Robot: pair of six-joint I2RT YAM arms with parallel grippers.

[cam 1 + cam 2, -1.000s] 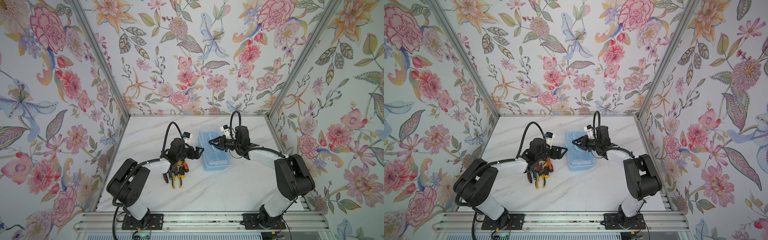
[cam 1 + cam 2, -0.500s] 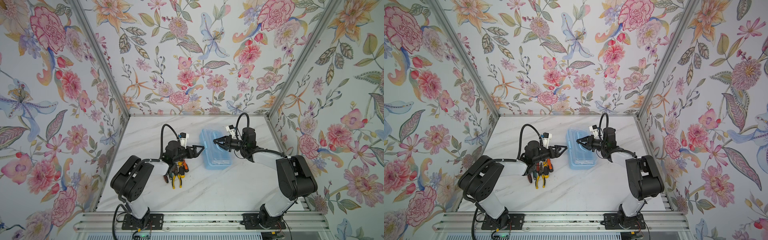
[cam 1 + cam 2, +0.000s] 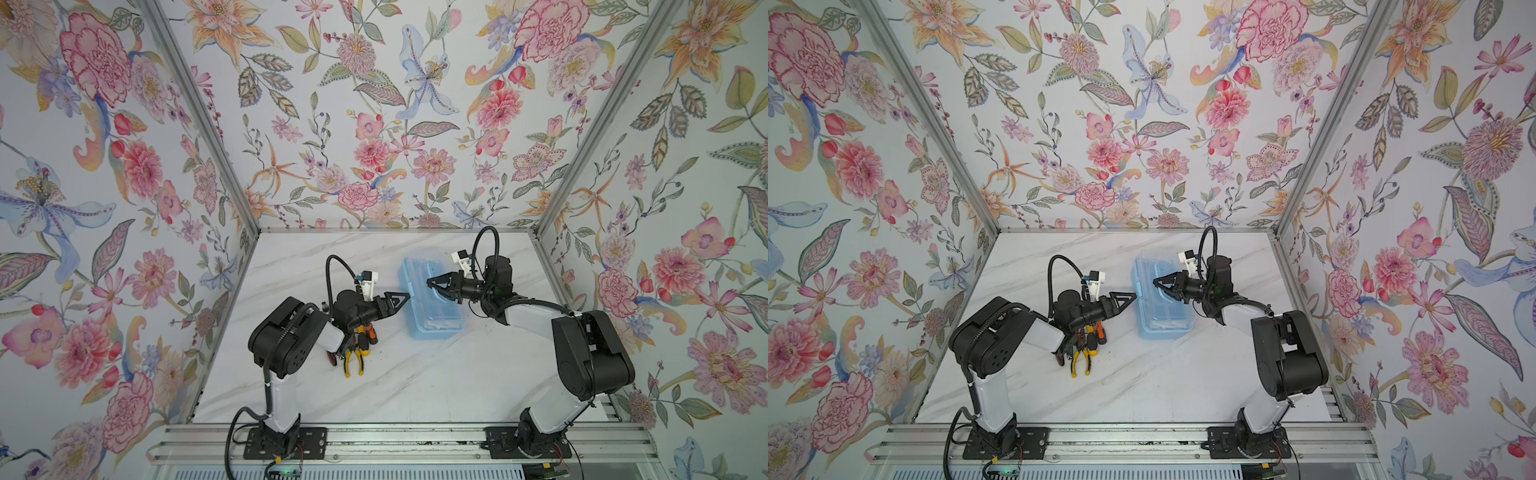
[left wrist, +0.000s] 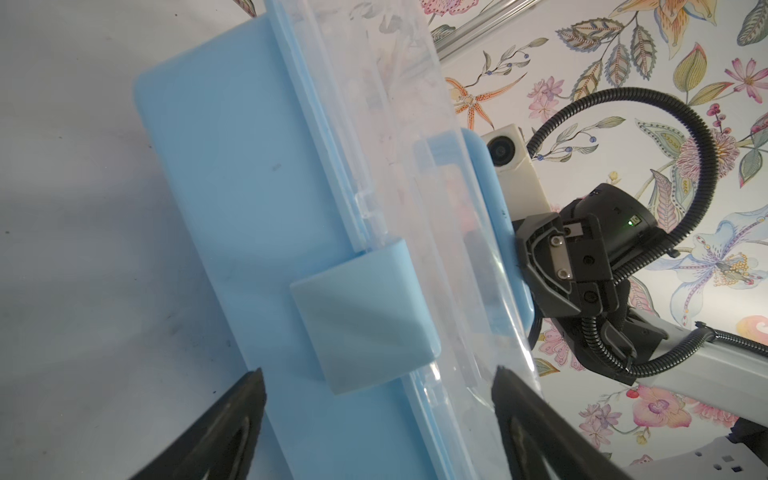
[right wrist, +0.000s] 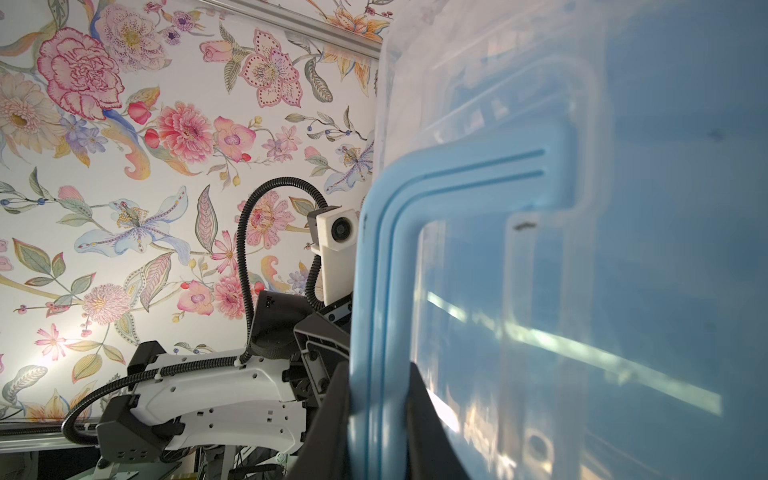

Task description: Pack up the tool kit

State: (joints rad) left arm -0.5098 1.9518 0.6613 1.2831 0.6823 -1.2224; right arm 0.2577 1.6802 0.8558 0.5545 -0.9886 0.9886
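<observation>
On veined marble (image 3: 415, 382), right fingers (image 5: 432, 440) pinch the ribbed handle (image 5: 457, 174) of a translucent blue box (image 3: 432, 320) — left fingers (image 4: 224, 428) gape wide.

My left arm (image 3: 332, 334) hides most of the tool pile (image 3: 354, 360); the pieces are too small to sort. Contents of the tool box (image 5: 623, 291) are a blur; my right gripper (image 5: 376, 374) is cut off by the frame edge.

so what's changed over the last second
The left gripper rolled roughly in place, already pointing at the tool box; its open jaws now face the latch. The right gripper, shut on the handle, drew slightly right, and the box seems to have shifted with it. The tools stayed put.
</observation>
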